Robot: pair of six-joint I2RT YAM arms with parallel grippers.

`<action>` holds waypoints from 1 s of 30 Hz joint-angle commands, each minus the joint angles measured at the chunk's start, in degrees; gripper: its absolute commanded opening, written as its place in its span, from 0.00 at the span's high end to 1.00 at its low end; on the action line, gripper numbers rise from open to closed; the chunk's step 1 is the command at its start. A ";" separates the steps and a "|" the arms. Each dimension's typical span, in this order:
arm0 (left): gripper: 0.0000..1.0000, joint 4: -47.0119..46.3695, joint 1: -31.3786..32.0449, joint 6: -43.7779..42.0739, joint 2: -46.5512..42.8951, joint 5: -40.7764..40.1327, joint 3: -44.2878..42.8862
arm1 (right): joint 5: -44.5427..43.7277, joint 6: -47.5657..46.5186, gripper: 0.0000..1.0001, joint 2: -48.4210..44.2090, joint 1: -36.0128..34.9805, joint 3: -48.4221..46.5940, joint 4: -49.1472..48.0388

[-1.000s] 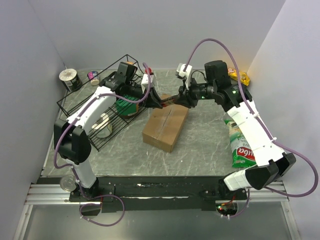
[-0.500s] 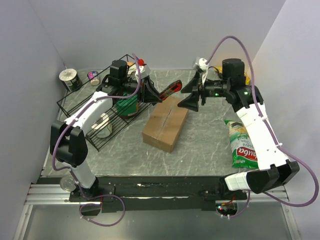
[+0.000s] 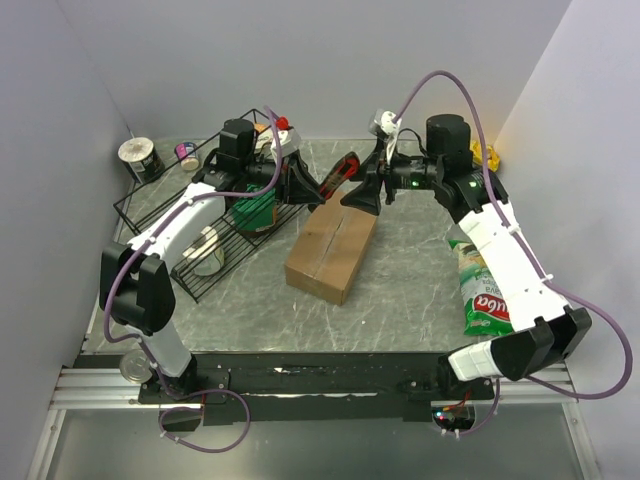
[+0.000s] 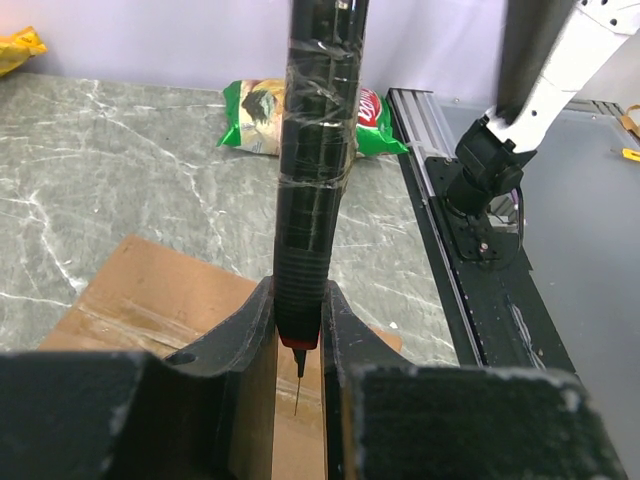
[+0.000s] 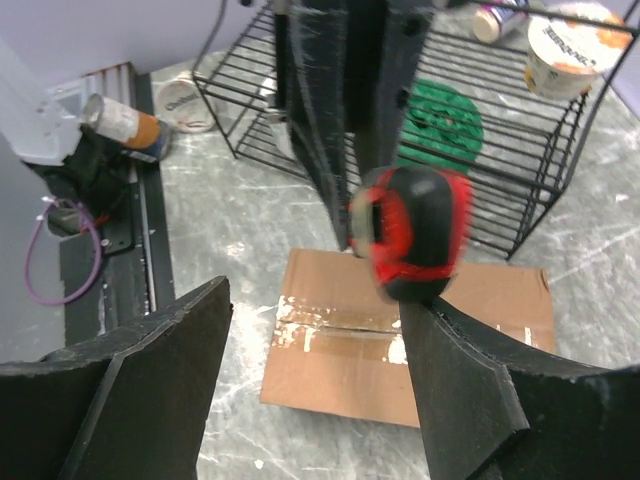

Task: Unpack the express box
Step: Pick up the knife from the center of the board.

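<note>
Now: cutter between two grippers, box sealed

The step in hand looks like readying the cutter (image 3: pixel 340 174) for the seam. The left gripper (image 4: pixel 298 322) is clamped on its black taped shaft, the thin tip poking back toward the wrist. The right gripper (image 5: pixel 310 340) is spread wide just short of the red-and-black butt end, not touching it as far as the blurred wrist view shows. The express box (image 3: pixel 331 250) lies mid-table below them, flaps shut, tape over the centre seam.

To do this well, the right jaws should close squarely on the thick end before the left lets go, with the tip kept off the cables. The wire rack (image 3: pixel 190 215) crowds the box's left side. The open tabletop toward the snack bag (image 3: pixel 484 290) gives room to swing.
</note>
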State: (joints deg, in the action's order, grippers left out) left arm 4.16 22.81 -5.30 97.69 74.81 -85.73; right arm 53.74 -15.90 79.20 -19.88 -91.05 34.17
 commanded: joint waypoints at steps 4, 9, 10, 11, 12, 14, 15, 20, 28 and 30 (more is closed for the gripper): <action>0.99 6.10 0.92 -6.63 -2.86 1.14 -4.52 | -2.68 -5.52 0.26 2.89 -0.60 -3.61 2.29; 0.99 24.44 0.92 -20.07 -0.32 -0.45 -11.46 | -1.44 -9.49 0.25 5.17 -0.60 -8.26 8.26; 0.99 26.32 0.92 -21.23 0.22 -0.54 -12.60 | -1.18 -10.20 0.25 5.70 -0.69 -9.05 8.97; 0.99 28.25 1.01 -22.55 0.66 -0.89 -14.44 | -0.83 -10.55 0.25 6.40 -0.77 -10.19 9.68; 0.99 30.44 1.10 -25.52 1.53 -1.32 -15.24 | -0.74 -10.90 0.26 6.75 -1.04 -10.73 10.47; 0.99 35.54 1.80 -28.70 2.24 -2.55 -17.09 | -0.74 -11.35 0.26 7.20 -1.30 -11.34 10.74; 0.99 36.95 2.06 -31.67 2.68 -4.13 -17.45 | -0.48 -11.35 0.27 7.46 -1.39 -11.61 10.65; 0.99 36.97 2.33 -31.00 2.68 -5.02 -16.66 | 1.45 -13.01 0.27 7.64 -2.00 -13.19 12.40; 0.99 36.62 2.33 -31.09 3.30 -4.67 -17.01 | -0.21 -14.07 0.29 7.99 -3.76 -12.84 13.90; 0.99 36.62 2.33 -31.09 3.38 -4.76 -17.01 | -0.65 -13.81 0.31 8.34 -4.29 -12.75 13.73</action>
State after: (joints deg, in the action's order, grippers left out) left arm 41.34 25.02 -34.24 101.23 68.31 -101.34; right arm 53.39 -28.93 87.15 -23.11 -101.36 47.24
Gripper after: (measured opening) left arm 0.209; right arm 0.705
